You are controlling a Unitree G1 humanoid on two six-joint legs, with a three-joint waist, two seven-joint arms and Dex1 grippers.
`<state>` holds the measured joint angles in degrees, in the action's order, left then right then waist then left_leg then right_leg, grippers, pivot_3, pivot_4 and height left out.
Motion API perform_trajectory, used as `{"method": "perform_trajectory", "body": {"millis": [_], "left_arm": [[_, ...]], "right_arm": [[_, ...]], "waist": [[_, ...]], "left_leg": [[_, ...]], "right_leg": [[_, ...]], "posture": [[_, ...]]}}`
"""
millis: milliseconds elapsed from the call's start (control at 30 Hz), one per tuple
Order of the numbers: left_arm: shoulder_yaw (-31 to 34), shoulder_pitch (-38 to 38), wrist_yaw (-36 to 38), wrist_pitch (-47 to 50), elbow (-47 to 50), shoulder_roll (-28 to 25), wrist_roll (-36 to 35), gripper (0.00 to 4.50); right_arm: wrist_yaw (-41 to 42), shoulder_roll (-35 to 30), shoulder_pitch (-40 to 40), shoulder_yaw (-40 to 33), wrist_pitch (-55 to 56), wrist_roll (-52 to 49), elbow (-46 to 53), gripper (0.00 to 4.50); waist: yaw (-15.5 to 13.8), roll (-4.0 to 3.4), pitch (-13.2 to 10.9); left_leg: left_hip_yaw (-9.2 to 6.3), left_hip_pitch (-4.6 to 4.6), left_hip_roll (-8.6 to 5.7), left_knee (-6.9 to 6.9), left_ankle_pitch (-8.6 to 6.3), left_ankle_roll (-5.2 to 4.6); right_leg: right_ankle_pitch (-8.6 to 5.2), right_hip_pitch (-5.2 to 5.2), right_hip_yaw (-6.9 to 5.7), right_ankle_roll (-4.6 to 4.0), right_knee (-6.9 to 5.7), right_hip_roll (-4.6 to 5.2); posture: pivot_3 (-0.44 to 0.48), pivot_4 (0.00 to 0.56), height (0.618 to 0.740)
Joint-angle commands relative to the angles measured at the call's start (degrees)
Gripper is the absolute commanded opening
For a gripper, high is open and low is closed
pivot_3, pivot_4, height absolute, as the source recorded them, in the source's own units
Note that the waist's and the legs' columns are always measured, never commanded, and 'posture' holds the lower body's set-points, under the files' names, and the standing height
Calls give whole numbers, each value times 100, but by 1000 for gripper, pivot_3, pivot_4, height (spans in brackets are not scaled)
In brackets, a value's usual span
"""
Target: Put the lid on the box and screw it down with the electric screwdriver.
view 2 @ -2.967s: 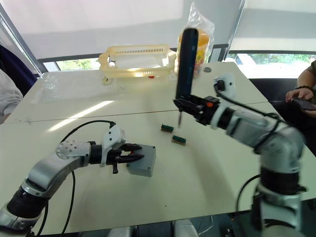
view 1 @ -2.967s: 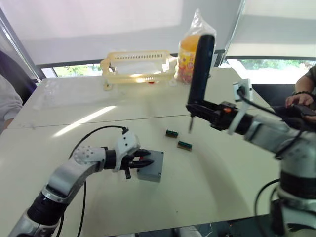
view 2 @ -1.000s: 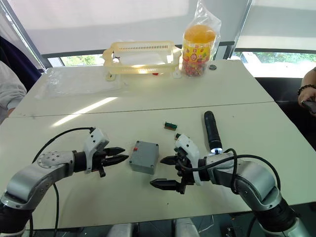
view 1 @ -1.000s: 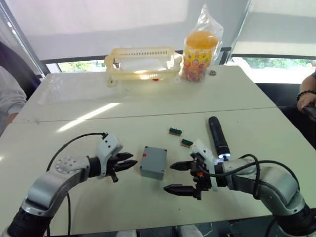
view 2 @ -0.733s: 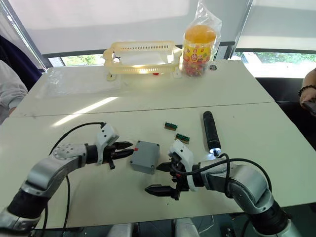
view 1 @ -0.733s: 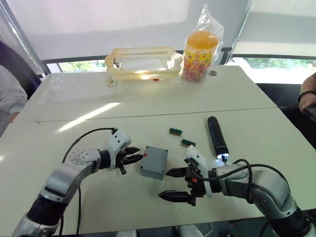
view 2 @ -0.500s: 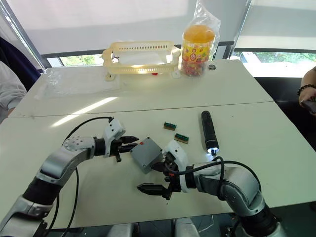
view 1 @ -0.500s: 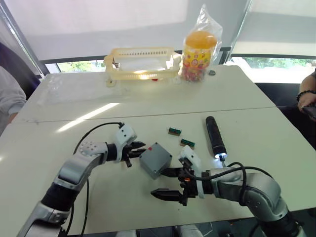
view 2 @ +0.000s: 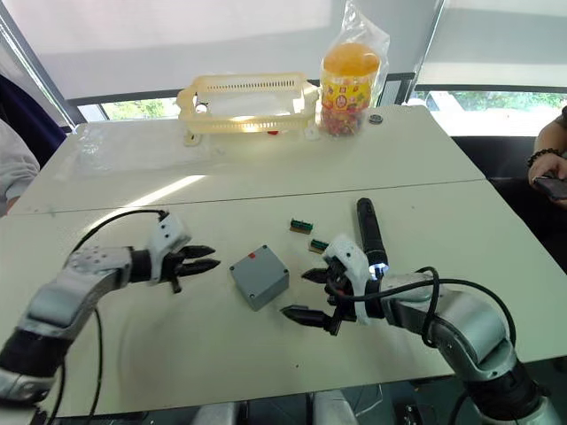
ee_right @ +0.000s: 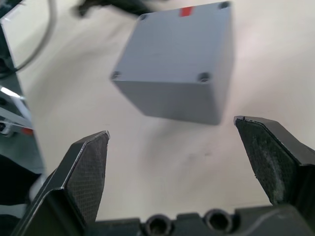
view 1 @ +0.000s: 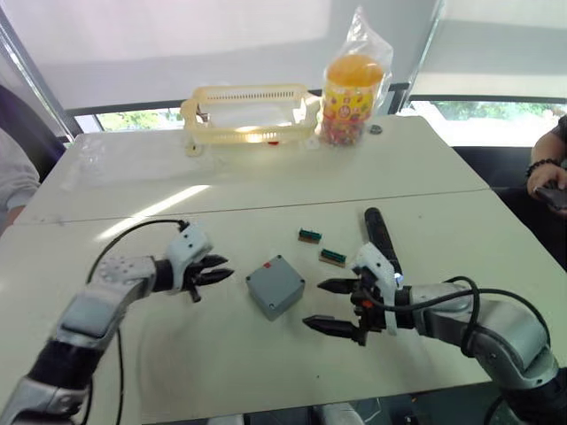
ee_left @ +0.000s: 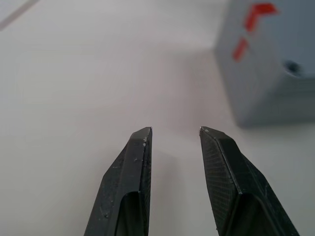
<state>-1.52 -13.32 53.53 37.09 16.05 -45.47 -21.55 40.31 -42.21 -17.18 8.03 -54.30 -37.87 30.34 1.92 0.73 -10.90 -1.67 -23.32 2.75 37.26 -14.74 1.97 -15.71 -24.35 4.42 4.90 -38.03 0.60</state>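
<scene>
The box (view 1: 275, 286), lid (ee_right: 175, 51) fitted on top, sits turned corner-on on the desk (view 1: 221, 354) between the two tools, touched by neither. The left tool (view 1: 215, 271) points at it with fingers narrowly parted and empty. The right tool (view 1: 330, 305) is spread wide, empty, just beside the box. The screwdriver (view 2: 368, 234) lies on the desk behind the right tool, near two green blocks (view 1: 321, 247).

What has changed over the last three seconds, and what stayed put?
The right gripper let go of the electric screwdriver, which now lies on the table, and came down open beside the box. The left gripper backed away from the box; the box has turned. The green blocks, yellow basket and snack jar stayed.
</scene>
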Motion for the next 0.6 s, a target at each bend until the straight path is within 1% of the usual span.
{"method": "perform_trajectory", "body": {"millis": [33,100,200,333,433,600], "left_arm": [[337,337,-43,462,853,-150,-433,1519],[355,490,-180,623,1082,-96,-526,1519],[193,544,-387,737,1240,82,-553,1519],[-249,404,-631,657,1173,385,-345,1519],[-414,253,-673,577,1047,446,-214,1519],[-463,-50,-757,497,792,556,-82,1519]], "right_arm": [[444,-1,-233,336,626,434,-359,4442],[638,57,-354,508,870,627,-589,4442],[929,163,-514,744,1174,844,-875,4442],[1215,383,-639,954,1396,974,-1110,4442],[1292,470,-595,987,1346,963,-1017,4442],[1161,474,-332,957,1098,914,-605,4442]], "waist": [[-7,2,0],[-7,3,0],[5,2,0],[17,2,1],[21,3,1],[20,3,1]], "left_leg": [[0,0,0,3,0,0],[0,0,-1,5,0,0],[1,0,-1,5,0,0],[1,1,-1,3,0,0],[-1,1,-1,4,0,0],[-2,2,-1,3,0,0]], "right_leg": [[0,0,0,0,0,0],[-1,2,1,0,0,0],[-1,2,1,0,0,0],[0,2,1,0,-1,-1],[0,2,0,0,-3,-1],[0,2,-1,0,-5,-2]], "posture": [[0,150,740],[0,150,740],[0,150,740],[0,150,740],[0,150,740],[0,150,740]]}}
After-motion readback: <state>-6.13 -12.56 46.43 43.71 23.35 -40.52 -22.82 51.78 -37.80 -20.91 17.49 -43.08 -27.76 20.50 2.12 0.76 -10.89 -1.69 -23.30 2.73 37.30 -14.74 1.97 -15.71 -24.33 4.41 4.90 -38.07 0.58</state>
